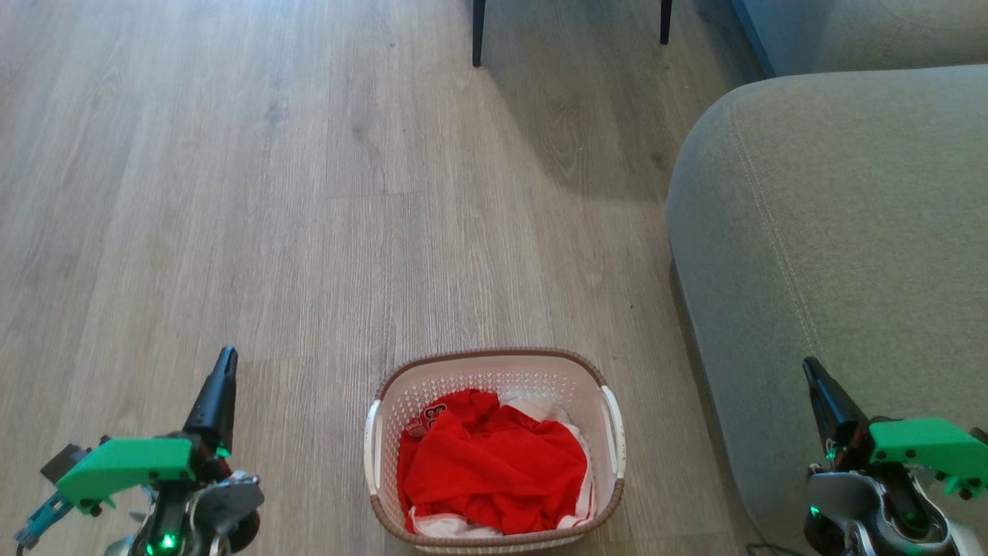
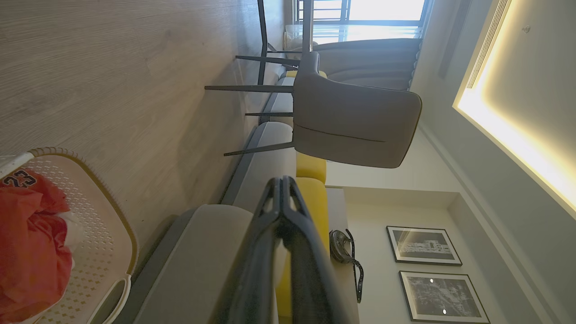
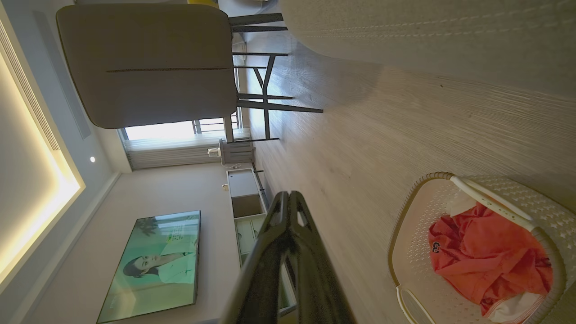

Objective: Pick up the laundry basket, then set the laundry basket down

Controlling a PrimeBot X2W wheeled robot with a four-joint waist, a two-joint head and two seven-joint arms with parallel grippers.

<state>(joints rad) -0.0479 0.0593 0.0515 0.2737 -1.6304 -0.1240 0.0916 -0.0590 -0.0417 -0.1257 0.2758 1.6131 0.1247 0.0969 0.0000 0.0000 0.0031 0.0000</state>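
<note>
Red clothes [image 1: 494,467] hide the laundry basket [image 1: 494,377] bottom.

This is a home living room. A pale wood-plank floor [image 1: 309,193] runs up to a grey upholstered sofa [image 1: 834,232] with yellow cushions [image 2: 311,167]. A padded chair [image 2: 355,121] stands on thin dark legs. A television [image 3: 150,265] hangs on one wall, framed pictures [image 2: 423,245] on another. Curtains [image 3: 171,153] hang beside a bright window. A laundry basket [image 1: 494,354] of clothes sits on the floor beside the sofa.
</note>
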